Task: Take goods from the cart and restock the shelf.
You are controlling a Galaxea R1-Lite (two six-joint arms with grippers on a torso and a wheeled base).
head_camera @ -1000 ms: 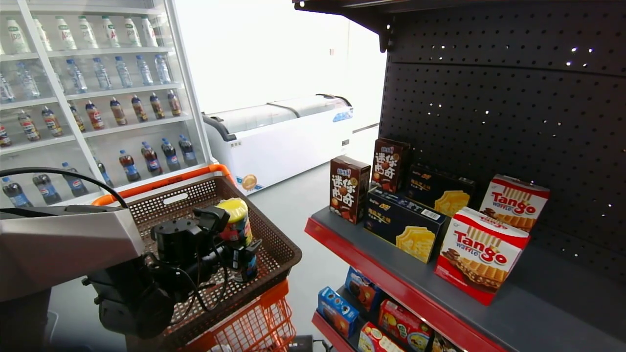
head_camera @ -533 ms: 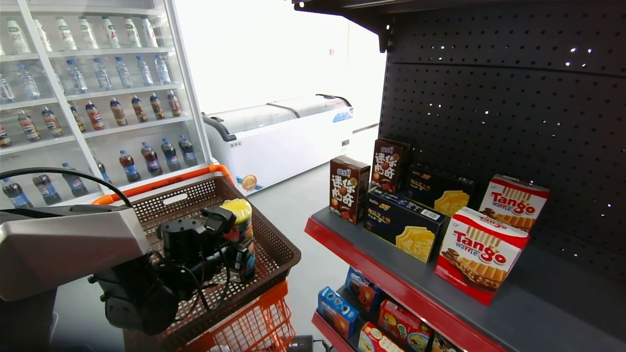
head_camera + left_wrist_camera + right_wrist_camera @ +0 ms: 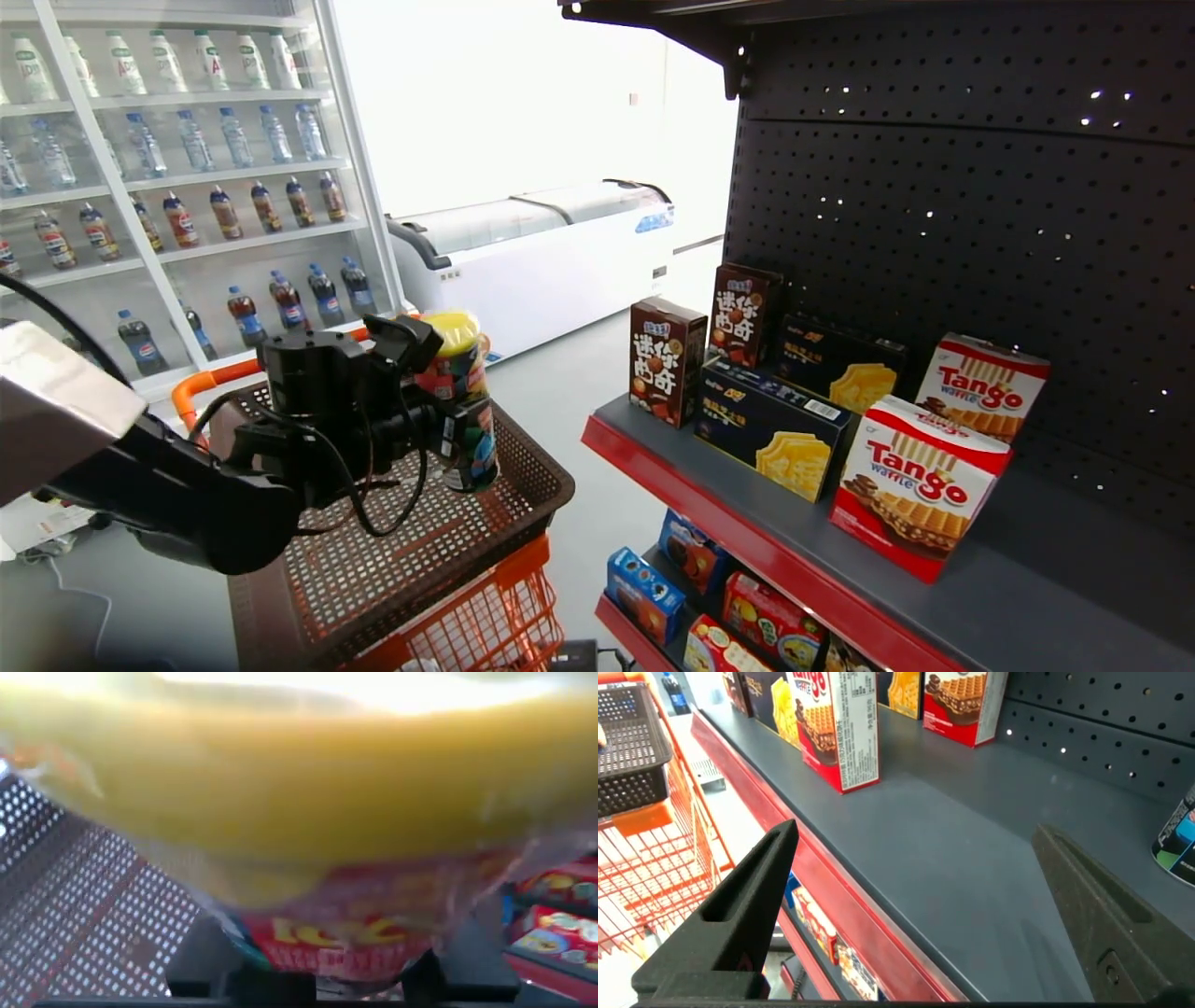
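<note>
A snack canister [image 3: 459, 397] with a yellow lid and a red and blue label hangs upright above the brown basket [image 3: 523, 471] of the orange cart, with my left gripper [image 3: 446, 411] shut on it. Up close, the left wrist view has the canister's yellow lid [image 3: 299, 784] and its red label above the basket mesh [image 3: 84, 924]. My right gripper [image 3: 915, 924] stands open, nothing between its fingers, just above a bare stretch of the grey shelf board [image 3: 971, 849] behind the red front edge.
Wafer and biscuit boxes [image 3: 910, 481] line the grey shelf [image 3: 1008, 597] at the right, with more packs [image 3: 709, 579] on the shelf below. A drinks fridge [image 3: 187, 187] and a chest freezer [image 3: 532, 252] stand behind. A blue can [image 3: 1178, 840] sits on the shelf near my right gripper.
My left arm has risen, lifting the canister out of the basket to above its rim. The shelf goods have not moved.
</note>
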